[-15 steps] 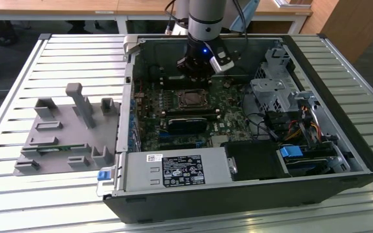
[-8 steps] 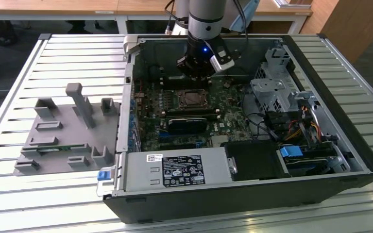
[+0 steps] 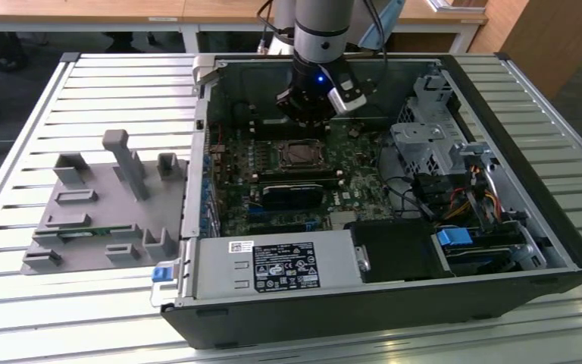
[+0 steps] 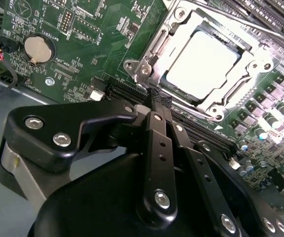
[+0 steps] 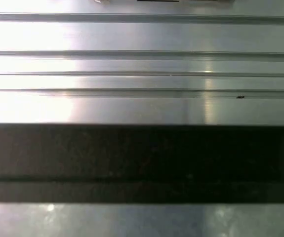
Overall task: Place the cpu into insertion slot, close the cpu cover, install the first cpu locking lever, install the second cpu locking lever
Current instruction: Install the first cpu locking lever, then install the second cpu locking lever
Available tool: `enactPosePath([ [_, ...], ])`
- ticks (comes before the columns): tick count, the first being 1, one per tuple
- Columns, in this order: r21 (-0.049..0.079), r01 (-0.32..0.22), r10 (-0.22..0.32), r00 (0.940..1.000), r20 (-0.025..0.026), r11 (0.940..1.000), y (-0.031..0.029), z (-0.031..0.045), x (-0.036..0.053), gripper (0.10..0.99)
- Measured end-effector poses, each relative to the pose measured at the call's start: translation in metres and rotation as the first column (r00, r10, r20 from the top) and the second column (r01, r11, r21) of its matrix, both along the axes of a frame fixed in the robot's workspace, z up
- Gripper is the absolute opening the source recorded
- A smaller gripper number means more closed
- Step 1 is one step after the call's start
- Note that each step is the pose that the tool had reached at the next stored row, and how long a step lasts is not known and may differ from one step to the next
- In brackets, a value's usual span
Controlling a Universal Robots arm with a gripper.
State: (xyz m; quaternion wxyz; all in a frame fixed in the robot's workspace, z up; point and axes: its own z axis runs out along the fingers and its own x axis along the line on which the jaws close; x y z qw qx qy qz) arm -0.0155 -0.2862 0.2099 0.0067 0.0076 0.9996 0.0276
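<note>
Already seated: pale silver square cpu (image 4: 201,66) inside silver-rimmed insertion slot (image 4: 144,69), thin silvery cpu cover (image 4: 253,59) lying over it. Black gripper (image 4: 157,101) pressed together, empty, just beside. Best pushing levers slowly, clear of green motherboard (image 4: 92,29).

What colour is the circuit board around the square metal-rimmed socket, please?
Green circuit board, clearest in the second wrist view.

This looks like a robotics lab or test workshop. An opened computer case (image 3: 372,220) lies flat on a slatted aluminium surface (image 3: 99,83), its green motherboard (image 3: 301,182) bared below the jaws. A grey moulded fixture (image 3: 104,205) sits beside the case, and wooden desks (image 3: 99,11) stand behind.
</note>
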Motion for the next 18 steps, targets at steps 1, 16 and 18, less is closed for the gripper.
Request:
enactPosePath([
  [1, 0.0, 0.0, 0.0, 1.0, 0.0001, 1.0, -0.0005, 0.0, 0.0, 0.106],
  [16, 0.0, 0.0, 0.0, 1.0, 0.0, 1.0, -0.0059, 0.0, 0.0003, 0.106],
  [18, 0.0, 0.0, 0.0, 1.0, 0.0001, 1.0, -0.0073, 0.0, 0.0003, 0.106],
])
